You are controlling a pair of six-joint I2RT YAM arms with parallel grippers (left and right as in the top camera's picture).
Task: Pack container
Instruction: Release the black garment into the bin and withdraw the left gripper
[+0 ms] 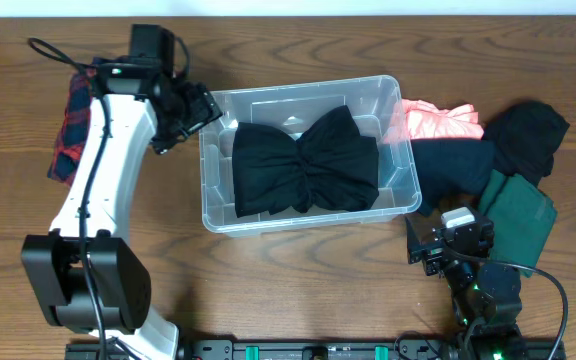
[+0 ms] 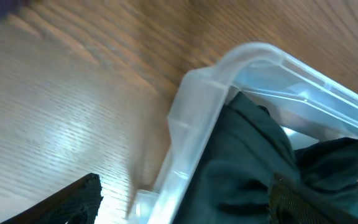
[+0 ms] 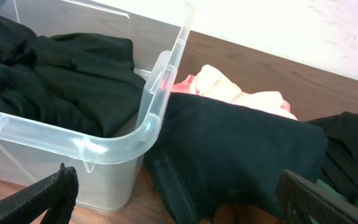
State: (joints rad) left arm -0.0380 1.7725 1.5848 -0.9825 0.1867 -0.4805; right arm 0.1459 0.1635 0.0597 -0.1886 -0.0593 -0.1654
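container [image 1: 213,190] sits mouth up, long axis left-right across the table, one corner just beside the left gripper [image 1: 193,115], the opposite corner just ahead-left of the right gripper [image 3: 176,183]. both have jaws apart, holding nothing. likely light, thin, slick plastic that flexes, so pinch the rim lip at a corner; the black garment [image 1: 303,165] inside is soft.
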